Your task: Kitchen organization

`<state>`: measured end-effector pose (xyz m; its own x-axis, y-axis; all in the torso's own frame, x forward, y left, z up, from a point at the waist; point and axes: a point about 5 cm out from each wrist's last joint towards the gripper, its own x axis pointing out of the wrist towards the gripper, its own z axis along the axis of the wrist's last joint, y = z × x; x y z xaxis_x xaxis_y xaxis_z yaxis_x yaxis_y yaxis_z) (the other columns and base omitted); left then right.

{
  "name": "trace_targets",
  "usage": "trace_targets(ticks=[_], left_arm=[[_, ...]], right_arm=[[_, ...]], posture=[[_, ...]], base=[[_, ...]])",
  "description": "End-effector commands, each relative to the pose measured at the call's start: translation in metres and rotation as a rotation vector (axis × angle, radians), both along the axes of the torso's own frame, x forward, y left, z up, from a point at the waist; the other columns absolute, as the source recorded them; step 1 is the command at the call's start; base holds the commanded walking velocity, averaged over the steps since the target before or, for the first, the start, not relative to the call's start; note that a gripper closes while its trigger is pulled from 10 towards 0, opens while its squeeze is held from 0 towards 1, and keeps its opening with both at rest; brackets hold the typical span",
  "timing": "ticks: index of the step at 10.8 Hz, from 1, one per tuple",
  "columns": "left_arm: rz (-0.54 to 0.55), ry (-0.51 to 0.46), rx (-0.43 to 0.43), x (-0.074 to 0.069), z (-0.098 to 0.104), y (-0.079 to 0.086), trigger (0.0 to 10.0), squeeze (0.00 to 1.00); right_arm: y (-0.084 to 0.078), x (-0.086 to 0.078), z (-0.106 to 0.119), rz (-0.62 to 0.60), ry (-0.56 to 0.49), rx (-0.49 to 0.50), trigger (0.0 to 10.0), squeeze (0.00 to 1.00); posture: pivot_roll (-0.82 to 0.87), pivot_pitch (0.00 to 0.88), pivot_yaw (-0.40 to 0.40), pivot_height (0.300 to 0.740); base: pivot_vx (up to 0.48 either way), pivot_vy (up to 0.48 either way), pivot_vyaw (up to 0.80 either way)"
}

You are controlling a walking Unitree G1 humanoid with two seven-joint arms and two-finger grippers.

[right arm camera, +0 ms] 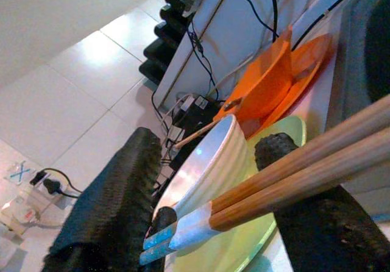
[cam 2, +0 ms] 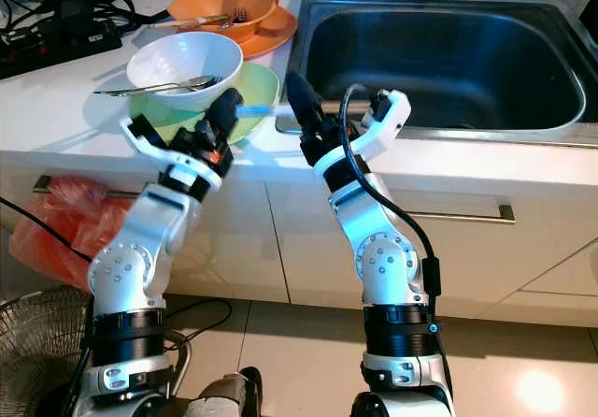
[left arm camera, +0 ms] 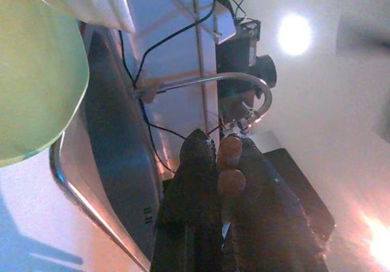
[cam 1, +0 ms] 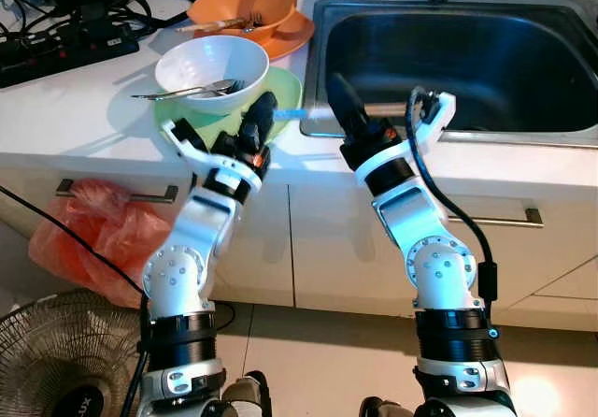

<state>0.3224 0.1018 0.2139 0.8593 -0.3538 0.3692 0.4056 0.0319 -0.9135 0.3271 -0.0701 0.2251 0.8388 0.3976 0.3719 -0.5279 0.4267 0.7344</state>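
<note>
1. A white countertop (cam 1: 75, 118) holds a steel sink (cam 1: 448, 62).
2. White cabinet doors (cam 1: 336, 249) below carry metal bar handles (cam 1: 505, 217).
3. Pale glossy floor tiles (cam 1: 318, 361) reflect light.
4. A fan (cam 1: 56, 361) stands by a red plastic bag (cam 1: 93, 235).

Head cameras look down from above at counter and sink (cam 1: 448, 62) at 12 o'clock; wrist cameras sit close along their fingers, sharing the green plate (right arm camera: 244, 247)
</note>
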Motion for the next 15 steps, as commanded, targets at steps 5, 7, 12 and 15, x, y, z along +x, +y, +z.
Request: trace_targets(ticks=[5,7,12,15], left_arm=[[-0.054,0.025,-0.064,-0.0028,0.0008,-0.0215,0.0,0.0],[-0.044,0.026,-0.058,-0.0017,0.0004,-0.0205,0.0,0.0],[-0.058,0.029,-0.033,-0.0001,0.0,-0.0245,0.0,0.0],[-0.084,0.047,0.032,0.002,-0.0034,-0.0301,10.0,1.0]], right_arm=[[0.0362,-0.0023,0.0358,0.089,-0.085,0.128,0.0,0.0],[0.0366,-0.0016,0.0364,0.086,-0.086,0.128,0.0,0.0],[0.0343,0.0017,0.0365,0.047,-0.084,0.11,0.0,0.0],[0.0332,0.0035,0.0379,0.037,-0.091,0.103,0.0,0.0]], posture=[[0.09,0.153,0.085,0.74],[0.09,0.148,0.086,0.74],[0.09,0.135,0.089,0.74],[0.08,0.117,0.092,0.74]], base=[[0.0,0.0,0.0],[0.0,0.0,0.0],[0.0,0.0,0.0],[0.0,0.0,0.0]])
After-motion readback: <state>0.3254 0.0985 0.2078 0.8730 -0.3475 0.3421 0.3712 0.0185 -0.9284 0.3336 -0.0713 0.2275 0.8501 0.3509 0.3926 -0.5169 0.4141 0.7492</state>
